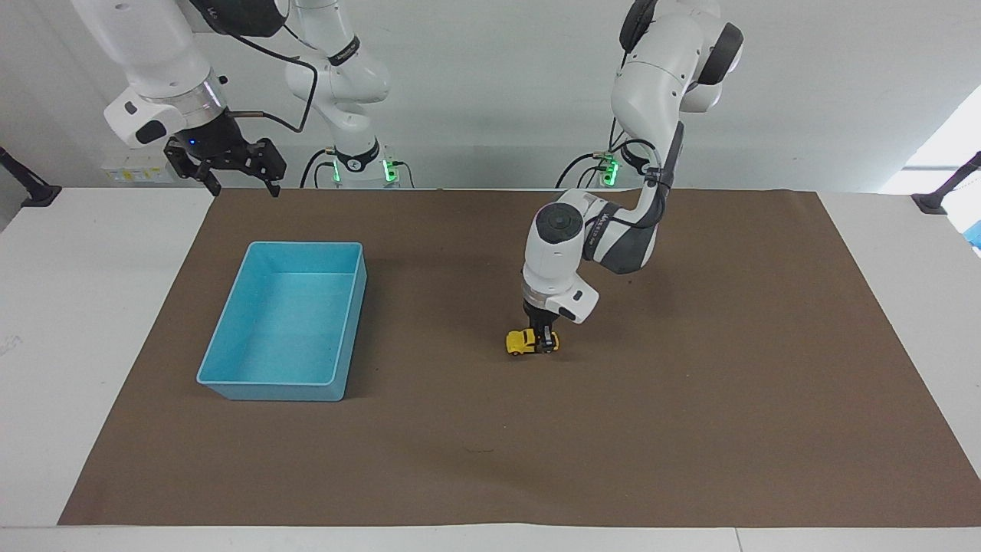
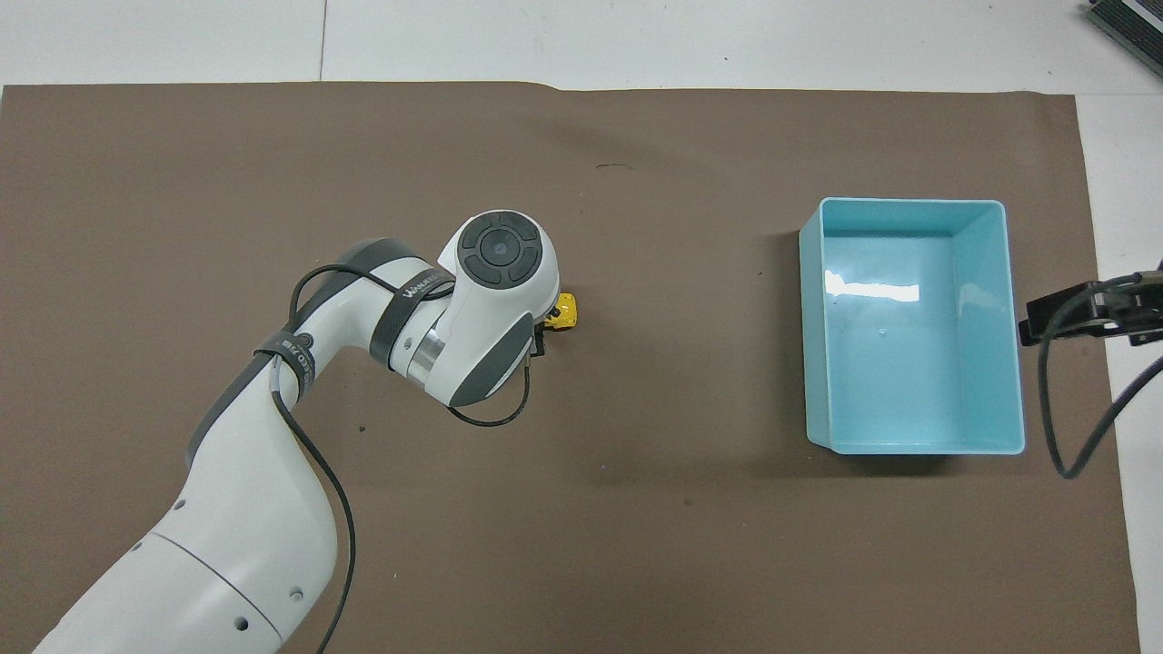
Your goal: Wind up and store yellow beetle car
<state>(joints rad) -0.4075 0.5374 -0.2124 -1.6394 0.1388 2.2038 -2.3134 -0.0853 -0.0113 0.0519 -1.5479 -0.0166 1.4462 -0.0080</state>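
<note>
The white table (image 1: pixel 92 322) carries a brown mat (image 1: pixel 690 399) that covers most of its surface. The blue bin (image 1: pixel 287 322) stands on the mat toward the right arm's end of the table, with nothing visible inside. The right gripper (image 1: pixel 230 172) hangs in the air over the mat's edge at the right arm's end, close to the bin, fingers spread wide, holding nothing. The left gripper (image 1: pixel 546 345) points straight down at mid-mat, fingers clamped on the yellow beetle car (image 1: pixel 523 342), which rests on the mat, well apart from the bin
</note>
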